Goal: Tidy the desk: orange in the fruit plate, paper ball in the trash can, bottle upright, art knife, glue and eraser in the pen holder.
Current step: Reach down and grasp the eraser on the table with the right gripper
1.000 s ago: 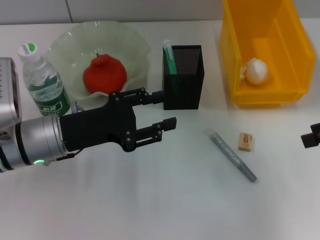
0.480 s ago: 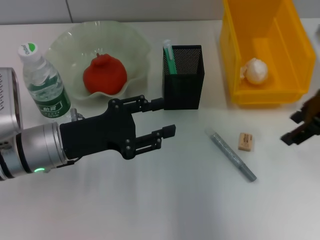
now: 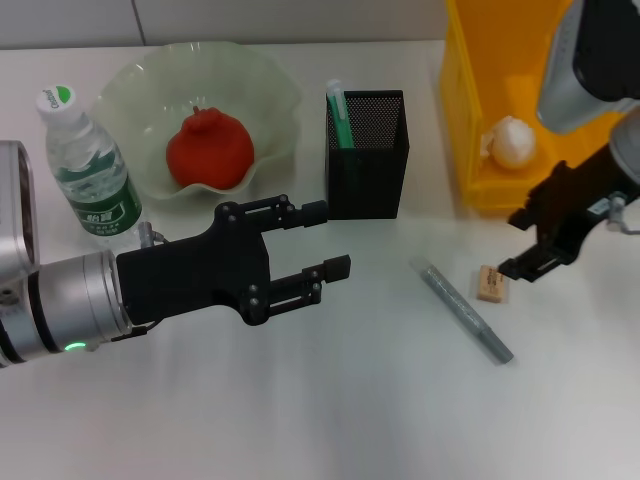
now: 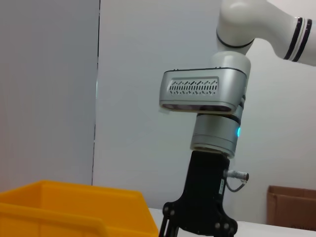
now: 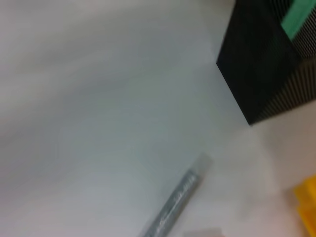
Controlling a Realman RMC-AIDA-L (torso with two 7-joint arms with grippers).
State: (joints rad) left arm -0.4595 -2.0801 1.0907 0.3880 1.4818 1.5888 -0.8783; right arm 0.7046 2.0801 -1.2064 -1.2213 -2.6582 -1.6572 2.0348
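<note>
A plain white table (image 3: 330, 400) fills the head view; the left wrist view alone shows the room, a pale grey wall behind the right arm and a brown box at the far edge. The left gripper (image 3: 320, 240) is held level well above the table with its fingers spread and nothing between them. Just beyond its tips stands the black mesh pen holder (image 3: 367, 155) with the mint-green knife (image 3: 337, 115) upright in one corner; off to its outer side are the bottle (image 3: 85, 165), upright, and the pale-green plate (image 3: 200, 110) holding the red-orange pomegranate (image 3: 208, 150). The right gripper (image 3: 535, 242) hovers just to the right of the small tan eraser (image 3: 490, 283), its fingers parted and not touching it. The grey glue (image 3: 465, 311) lies flat on the table between the two grippers, near the eraser; the right wrist view shows it blurred, beside the holder's dark wall. Behind the right gripper the yellow bin (image 3: 560, 190) holds the white paper ball (image 3: 512, 142).
</note>
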